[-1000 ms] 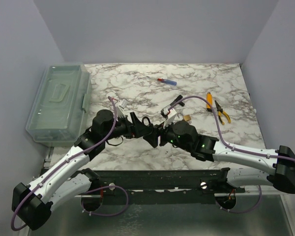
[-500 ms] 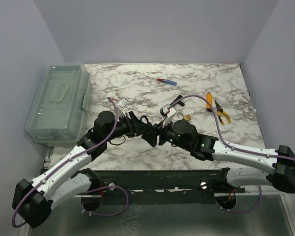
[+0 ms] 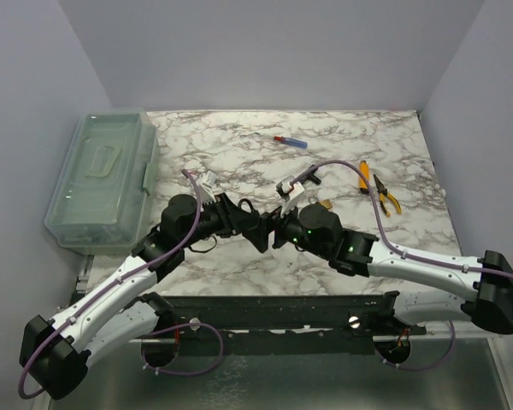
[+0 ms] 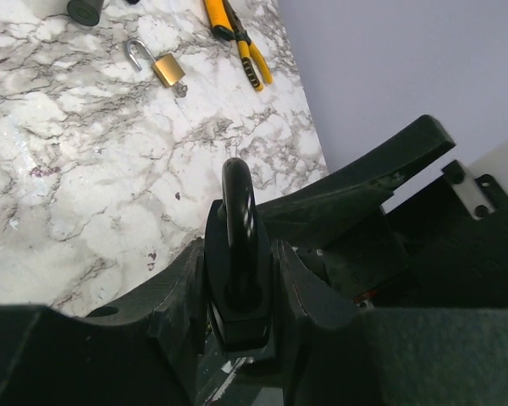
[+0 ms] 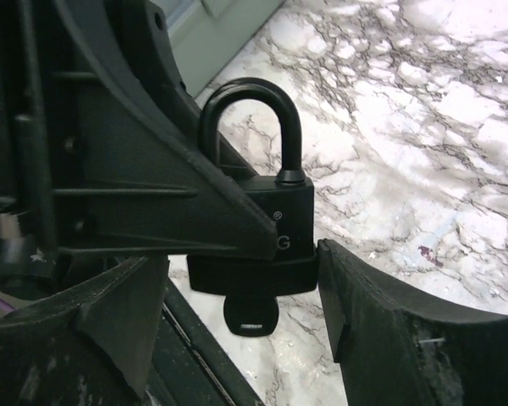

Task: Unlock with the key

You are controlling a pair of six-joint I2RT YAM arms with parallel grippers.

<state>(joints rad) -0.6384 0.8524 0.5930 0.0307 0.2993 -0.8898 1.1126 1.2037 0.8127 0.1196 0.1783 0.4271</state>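
A black padlock [image 4: 237, 194] with its shackle closed is held above the table where the two arms meet [image 3: 265, 231]. My left gripper [image 4: 240, 283] is shut on its body, one finger pressed against each flat face. The black key [image 5: 251, 317] sticks out of the bottom of the padlock [image 5: 284, 228]. My right gripper [image 5: 237, 283] faces the lock with its jaws open wider than the body. Its right finger [image 5: 381, 330] just touches the lock's lower corner, and its left finger [image 5: 102, 330] stands clear. In the top view the right gripper [image 3: 279, 231] is against the left gripper [image 3: 255, 227].
A small brass padlock [image 3: 325, 206] with an open shackle lies behind the right arm. Yellow-handled pliers [image 3: 385, 193] and an orange-handled tool [image 3: 363, 173] lie at the right, a red and blue tool [image 3: 291, 142] at the back. A clear plastic box [image 3: 103, 179] stands at the left edge.
My left gripper's jaws have closed onto the black padlock. My right gripper's jaws have widened a little around it. Both wrists have shifted slightly.
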